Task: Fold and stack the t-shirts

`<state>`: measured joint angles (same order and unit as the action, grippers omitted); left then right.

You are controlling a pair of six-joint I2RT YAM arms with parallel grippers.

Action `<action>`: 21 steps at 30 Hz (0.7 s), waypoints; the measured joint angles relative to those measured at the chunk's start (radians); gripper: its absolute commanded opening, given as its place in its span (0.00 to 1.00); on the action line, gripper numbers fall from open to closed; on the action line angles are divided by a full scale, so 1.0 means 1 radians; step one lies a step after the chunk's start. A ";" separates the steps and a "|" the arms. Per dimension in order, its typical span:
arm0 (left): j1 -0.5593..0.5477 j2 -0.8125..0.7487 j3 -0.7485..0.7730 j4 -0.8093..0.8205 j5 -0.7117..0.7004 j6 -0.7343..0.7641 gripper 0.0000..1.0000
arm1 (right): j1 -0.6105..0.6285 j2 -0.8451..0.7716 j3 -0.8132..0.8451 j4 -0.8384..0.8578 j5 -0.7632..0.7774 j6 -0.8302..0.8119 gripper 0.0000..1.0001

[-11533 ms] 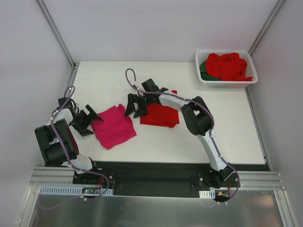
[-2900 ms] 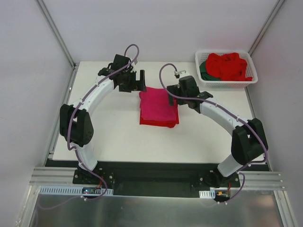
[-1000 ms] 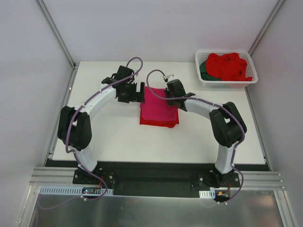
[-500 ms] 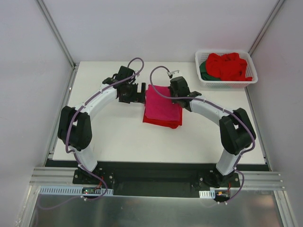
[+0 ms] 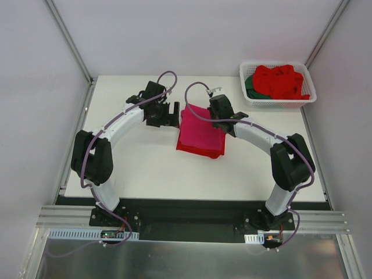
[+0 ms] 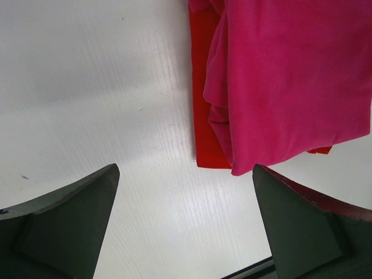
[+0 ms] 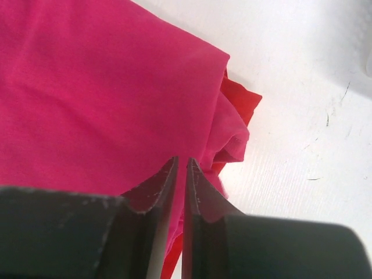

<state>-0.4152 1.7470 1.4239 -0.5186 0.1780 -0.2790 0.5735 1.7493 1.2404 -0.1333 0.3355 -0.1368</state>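
Presently, a folded pink shirt [image 5: 200, 132] is found lying on top of a folded red shirt [image 5: 197, 150] on the white table [image 5: 145, 165], around the middle and somewhat toward the far side. The red shirt is mostly covered, and only a strip along the near and left edges of the stack is seen from above. In the left wrist view the pink shirt [image 6: 290, 87] is seen overhanging the red shirt [image 6: 204, 87] at one corner. The left gripper [image 5: 168, 114] is held just left of the stack, and its jaws are spread wide with nothing between them but bare table [image 6: 184, 171]. The right gripper [image 5: 213, 114] is positioned at the far right part of the stack. In its wrist view the fingers [image 7: 181, 160] are seen drawn almost together over the pink shirt [image 7: 99, 87], with only a thin slit left between them. Whether any cloth is pinched there cannot be told. A corner of the red shirt [image 7: 239, 96] is seen beyond the pink edge. A white basket [image 5: 279, 103] is noted at the far right corner of the table, well apart from the stack. It is filled with crumpled red shirts [image 5: 282, 81] and a dark green shirt [image 5: 250, 86] at its left side.
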 measured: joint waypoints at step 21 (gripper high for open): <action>-0.005 0.001 -0.002 0.005 0.001 0.000 0.99 | -0.006 0.077 0.018 0.001 0.053 -0.003 0.20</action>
<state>-0.4202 1.7477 1.4220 -0.5133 0.1791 -0.2790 0.5674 1.8267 1.2583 -0.1322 0.3889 -0.1402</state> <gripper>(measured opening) 0.993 0.202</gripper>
